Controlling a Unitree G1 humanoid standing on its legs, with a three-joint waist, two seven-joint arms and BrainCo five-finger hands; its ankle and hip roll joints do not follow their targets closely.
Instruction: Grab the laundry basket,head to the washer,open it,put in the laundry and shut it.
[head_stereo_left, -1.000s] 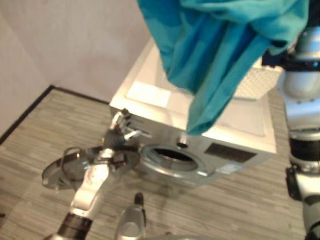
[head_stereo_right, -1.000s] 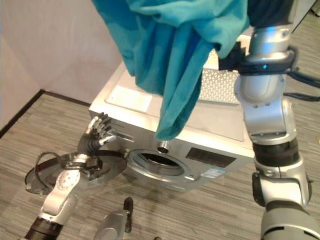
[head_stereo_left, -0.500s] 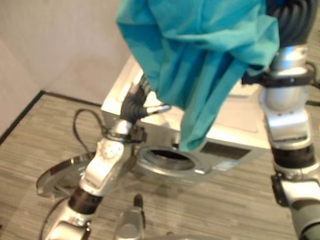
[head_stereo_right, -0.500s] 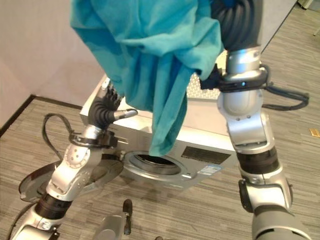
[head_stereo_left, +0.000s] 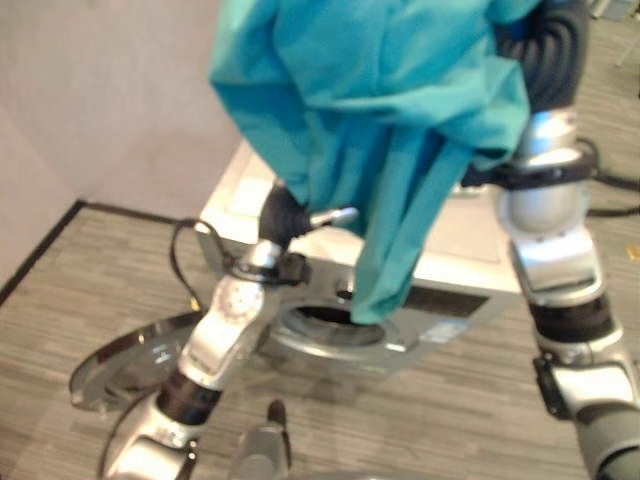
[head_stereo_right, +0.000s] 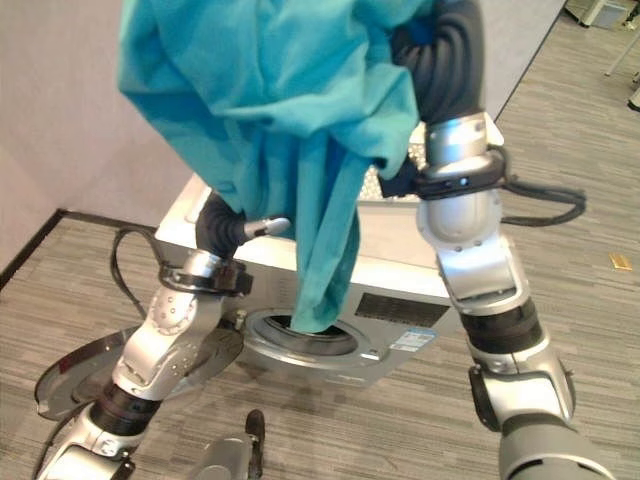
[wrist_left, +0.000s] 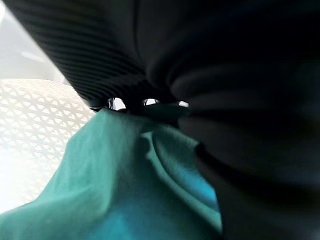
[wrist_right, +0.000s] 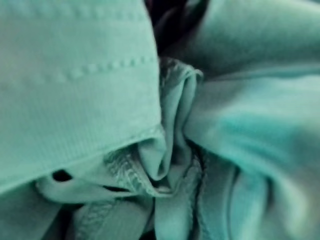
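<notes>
Left hand (head_stereo_left: 290, 212) has risen from the open door (head_stereo_left: 130, 355) to the teal garment (head_stereo_left: 400, 150), fingers hidden, grip unreadable like the right's; hem now at drum opening (head_stereo_right: 300, 335), 12 o'clock.

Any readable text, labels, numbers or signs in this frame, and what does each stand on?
None can be read.
Dark panel on the front of the washer: marks too small and blurred to read.
Small sticker below that panel, beside the door opening: print too small to read.
Teal garment hanging over the opening: no print visible.
</notes>
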